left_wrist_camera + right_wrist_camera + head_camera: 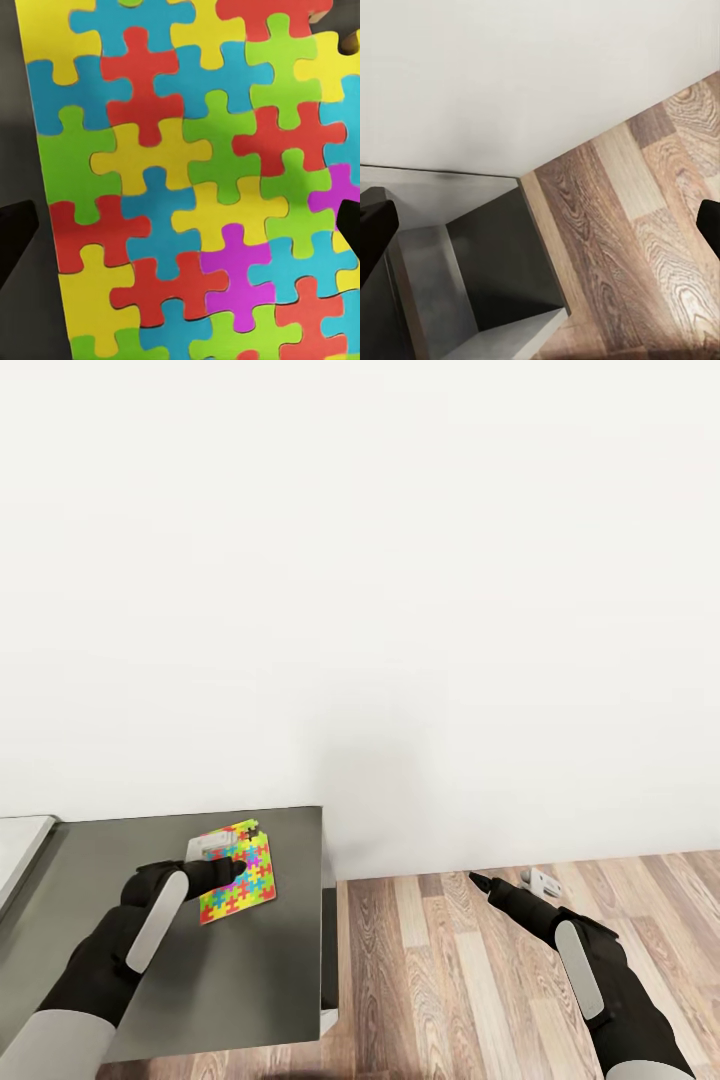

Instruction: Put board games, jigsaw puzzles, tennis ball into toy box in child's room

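Dark-grey desk (120, 860) against a white wall: the left hand (236, 868) hovers spread over a jigsaw puzzle (240, 885).
The right hand (480, 882), fingers apart, holds nothing above the wood-plank floor (440, 980).

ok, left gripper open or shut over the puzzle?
Open. The left gripper has its dark fingertips spread wide over the jigsaw puzzle, which lies flat on the dark-grey cabinet.

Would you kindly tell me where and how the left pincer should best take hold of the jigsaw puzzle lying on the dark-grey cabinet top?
The jigsaw puzzle is a thin flat board lying on the cabinet top, partly over another item. I would probably come from above, where the left pincer hovers open, and pinch across its short width. The fingers don't yet straddle that width in the left wrist view.
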Robot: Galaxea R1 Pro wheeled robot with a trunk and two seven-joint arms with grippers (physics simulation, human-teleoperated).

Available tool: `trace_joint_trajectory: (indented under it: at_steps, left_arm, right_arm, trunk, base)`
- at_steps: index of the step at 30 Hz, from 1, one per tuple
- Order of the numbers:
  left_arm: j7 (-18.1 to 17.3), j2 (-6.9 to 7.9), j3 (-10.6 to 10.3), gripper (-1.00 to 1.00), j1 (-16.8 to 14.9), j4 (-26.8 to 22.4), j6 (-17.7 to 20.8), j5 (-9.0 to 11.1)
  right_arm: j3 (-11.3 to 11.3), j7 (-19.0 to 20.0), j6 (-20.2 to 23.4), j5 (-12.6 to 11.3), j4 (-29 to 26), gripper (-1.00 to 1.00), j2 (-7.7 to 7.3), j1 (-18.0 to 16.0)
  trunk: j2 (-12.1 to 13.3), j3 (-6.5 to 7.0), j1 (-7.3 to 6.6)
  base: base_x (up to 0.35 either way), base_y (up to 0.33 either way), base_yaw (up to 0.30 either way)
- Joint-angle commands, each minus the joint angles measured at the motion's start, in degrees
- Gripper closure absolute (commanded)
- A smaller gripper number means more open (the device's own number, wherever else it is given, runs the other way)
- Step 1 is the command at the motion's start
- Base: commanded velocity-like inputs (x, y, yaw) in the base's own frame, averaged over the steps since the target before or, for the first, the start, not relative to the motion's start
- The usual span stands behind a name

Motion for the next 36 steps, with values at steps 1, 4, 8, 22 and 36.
trace_joint_trajectory:
  at_steps: [1, 4, 8, 22, 36]
  left_arm:
    - [0.5, 0.1, -0.1, -1.0, 0.0, 0.0, 0.3, 0.5]
    - [0.5, 0.17, -0.1, -1.0, -0.1, 0.0, 0.6, 0.6]
    - [0.4, 0.23, -0.1, -1.0, -0.1, 0.2, 0.8, 0.6]
    - [-6.7, 1.32, 0.5, -1.0, -0.1, 1.3, 1.5, 0.7]
    - [-9.6, 1.69, 0.8, -1.0, -1.0, 2.3, 1.6, 0.9]
  right_arm:
    - [-0.1, 0.2, 0.4, -0.1, -0.1, -1.0, 0.02, 0.0]
    - [-0.1, 0.2, 0.3, -0.1, -0.1, -1.0, 0.02, 0.0]
    - [-0.1, 0.2, 0.4, -0.1, -0.1, -1.0, 0.02, 0.0]
    - [-0.1, 0.2, 0.4, -0.1, -0.1, -1.0, 0.01, 0.0]
    - [-0.1, 0.2, 0.3, -0.1, -0.1, -1.0, 0.02, 0.0]
  trunk:
    - [-0.1, -0.09, 0.03]
    - [-0.1, -0.09, 0.03]
    - [-0.1, -0.09, 0.03]
    - [-0.1, -0.09, 0.03]
    - [-0.1, -0.09, 0.03]
  base:
    - [0.0, 0.0, 0.0]
    - [0.0, 0.0, 0.0]
    - [0.0, 0.0, 0.0]
    - [0.0, 0.0, 0.0]
    - [0.0, 0.0, 0.0]
